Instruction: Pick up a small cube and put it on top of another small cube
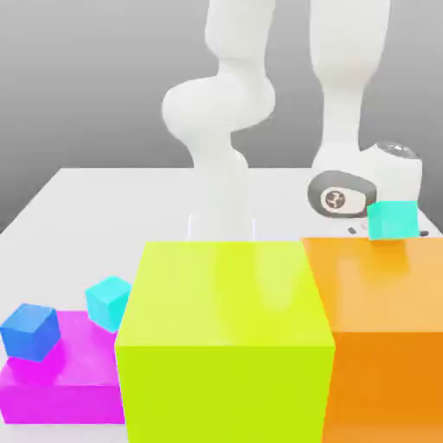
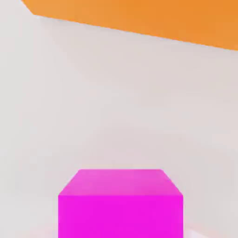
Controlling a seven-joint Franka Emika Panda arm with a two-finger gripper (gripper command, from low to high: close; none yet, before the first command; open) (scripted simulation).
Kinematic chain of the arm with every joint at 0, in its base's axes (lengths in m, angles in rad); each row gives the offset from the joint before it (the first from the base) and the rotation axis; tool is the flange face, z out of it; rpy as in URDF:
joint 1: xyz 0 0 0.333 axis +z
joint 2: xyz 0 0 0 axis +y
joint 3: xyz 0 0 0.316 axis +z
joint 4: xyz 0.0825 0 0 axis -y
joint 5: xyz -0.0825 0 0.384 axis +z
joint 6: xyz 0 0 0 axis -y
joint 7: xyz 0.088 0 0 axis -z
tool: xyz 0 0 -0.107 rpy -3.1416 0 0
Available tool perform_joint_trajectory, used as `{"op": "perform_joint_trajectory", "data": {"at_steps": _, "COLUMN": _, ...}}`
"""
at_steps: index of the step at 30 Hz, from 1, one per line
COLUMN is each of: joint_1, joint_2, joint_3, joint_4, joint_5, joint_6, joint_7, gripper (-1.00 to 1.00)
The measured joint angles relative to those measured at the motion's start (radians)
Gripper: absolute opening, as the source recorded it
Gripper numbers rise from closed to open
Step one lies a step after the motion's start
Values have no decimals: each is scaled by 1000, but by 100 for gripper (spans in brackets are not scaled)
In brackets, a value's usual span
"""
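A small blue cube (image 1: 31,332) and a small cyan cube (image 1: 109,302) rest on a low magenta slab (image 1: 69,381) at the exterior view's left. A teal cube (image 1: 394,220) is just above the far edge of the big orange block (image 1: 381,303). My white arm (image 1: 221,173) reaches down behind the tall yellow-green block (image 1: 225,337), and the hand shows at the right. My gripper is shut. The hand view looks onto a magenta cube (image 2: 120,204) close to the hand, with the white table around it. Whether that cube is gripped cannot be told.
The yellow-green block and the orange block stand side by side at the front. The orange block's edge (image 2: 139,16) shows beyond the magenta cube in the hand view. White table (image 1: 104,199) stretches behind the blocks. The robot's hand is at the back right.
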Motion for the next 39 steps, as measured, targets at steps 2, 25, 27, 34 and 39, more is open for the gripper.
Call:
{"op": "perform_joint_trajectory", "data": {"at_steps": 2, "joint_1": -76, "joint_2": -63, "joint_3": 96, "joint_4": -19, "joint_5": 90, "joint_6": -47, "joint_7": -72, "gripper": -100}}
{"op": "perform_joint_trajectory", "data": {"at_steps": 25, "joint_1": -101, "joint_2": -10, "joint_3": 377, "joint_4": 492, "joint_5": 549, "joint_6": -769, "joint_7": -980, "gripper": -100}}
{"op": "perform_joint_trajectory", "data": {"at_steps": 27, "joint_1": -106, "joint_2": 13, "joint_3": 398, "joint_4": 560, "joint_5": 575, "joint_6": -804, "joint_7": -1054, "gripper": -100}}
{"op": "perform_joint_trajectory", "data": {"at_steps": 34, "joint_1": -212, "joint_2": 40, "joint_3": 348, "joint_4": 726, "joint_5": 524, "joint_6": -854, "joint_7": -1347, "gripper": -100}}
{"op": "perform_joint_trajectory", "data": {"at_steps": 39, "joint_1": -324, "joint_2": 25, "joint_3": 273, "joint_4": 809, "joint_5": 460, "joint_6": -875, "joint_7": -1572, "gripper": -100}}
